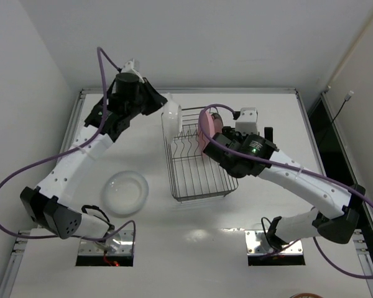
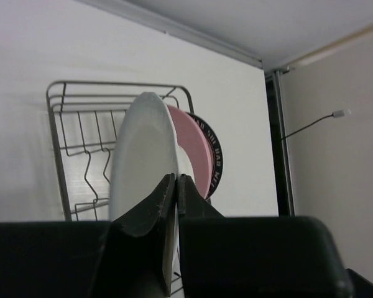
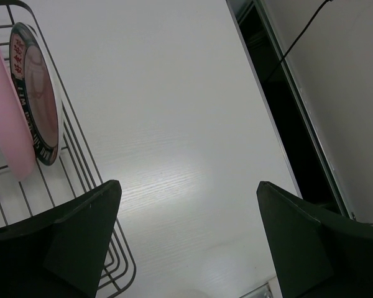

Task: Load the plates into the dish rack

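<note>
My left gripper (image 1: pixel 158 104) (image 2: pixel 176 181) is shut on the rim of a whitish plate (image 1: pixel 170 118) (image 2: pixel 143 155), which it holds upright on edge at the far left end of the dish rack (image 1: pixel 196 164) (image 2: pixel 67 124) (image 3: pixel 81 146). A pink plate (image 1: pixel 204 135) (image 2: pixel 189 139) (image 3: pixel 6 124) stands in the rack. Just behind it stands a white plate with a dark patterned rim (image 2: pixel 215 155) (image 3: pixel 38 93). A second translucent plate (image 1: pixel 125 192) lies flat on the table left of the rack. My right gripper (image 1: pixel 260 129) (image 3: pixel 189 198) hangs open over bare table right of the rack, with nothing between its fingers.
A metal frame borders the white table (image 1: pixel 261 205), and a dark gap (image 3: pixel 286 112) runs along its right edge. White walls stand close behind and to the left. Purple cables loop from both arms. A thin cable (image 2: pixel 311 124) hangs at the right wall.
</note>
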`<state>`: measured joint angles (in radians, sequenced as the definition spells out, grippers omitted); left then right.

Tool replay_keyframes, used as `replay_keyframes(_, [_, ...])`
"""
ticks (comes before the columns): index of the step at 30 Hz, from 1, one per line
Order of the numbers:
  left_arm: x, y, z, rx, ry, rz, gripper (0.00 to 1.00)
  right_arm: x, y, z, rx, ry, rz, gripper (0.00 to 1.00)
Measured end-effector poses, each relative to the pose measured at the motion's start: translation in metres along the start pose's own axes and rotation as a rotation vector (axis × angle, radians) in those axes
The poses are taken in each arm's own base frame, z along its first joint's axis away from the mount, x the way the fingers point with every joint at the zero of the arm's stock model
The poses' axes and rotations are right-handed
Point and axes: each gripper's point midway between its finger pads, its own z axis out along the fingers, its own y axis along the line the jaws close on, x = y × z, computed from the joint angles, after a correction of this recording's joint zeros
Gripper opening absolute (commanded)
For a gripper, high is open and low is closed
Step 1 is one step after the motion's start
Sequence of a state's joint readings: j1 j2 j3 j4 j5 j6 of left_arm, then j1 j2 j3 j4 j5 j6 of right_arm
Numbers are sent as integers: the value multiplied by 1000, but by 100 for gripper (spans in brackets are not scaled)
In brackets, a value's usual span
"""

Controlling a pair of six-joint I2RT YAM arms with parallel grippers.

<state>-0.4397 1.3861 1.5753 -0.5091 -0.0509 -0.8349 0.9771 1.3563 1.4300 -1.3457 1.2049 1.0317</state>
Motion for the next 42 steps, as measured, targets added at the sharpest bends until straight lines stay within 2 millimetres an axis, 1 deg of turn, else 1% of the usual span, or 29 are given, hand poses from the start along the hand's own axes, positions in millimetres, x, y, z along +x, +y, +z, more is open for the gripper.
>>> replay_keyframes(3, [27,1,14,-3,63,-23,0,3,-2,1,4,3,-9,89])
replay_keyframes(7, [51,-11,25,26,97,-38,0,3,-3,2,8,4,-10,89])
replay_keyframes(10, [57,-21,26,55,97,-52,0,5,-3,2,11,6,-15,89])
replay_keyframes(15, [62,-40,27,101,75,-80,0,7,-6,3,12,7,-16,89])
replay_keyframes(20, [68,-51,33,111,46,-100,0,7,-9,2,10,6,-12,89])
replay_keyframes(24, [84,-48,41,89,39,-120,0,7,-11,2,9,5,-14,89])
replay_keyframes(30, [120,-31,53,13,56,-126,0,8,-16,2,13,4,-14,89])
replay_keyframes(32, [126,-27,56,-10,53,-121,0,10,-18,3,16,4,-16,89])
replay_keyframes(34, [127,-25,57,-24,44,-119,0,10,-19,3,19,4,-13,89])
replay_keyframes(42, [119,-22,60,-53,-12,-132,0,13,-21,4,22,5,-19,89])
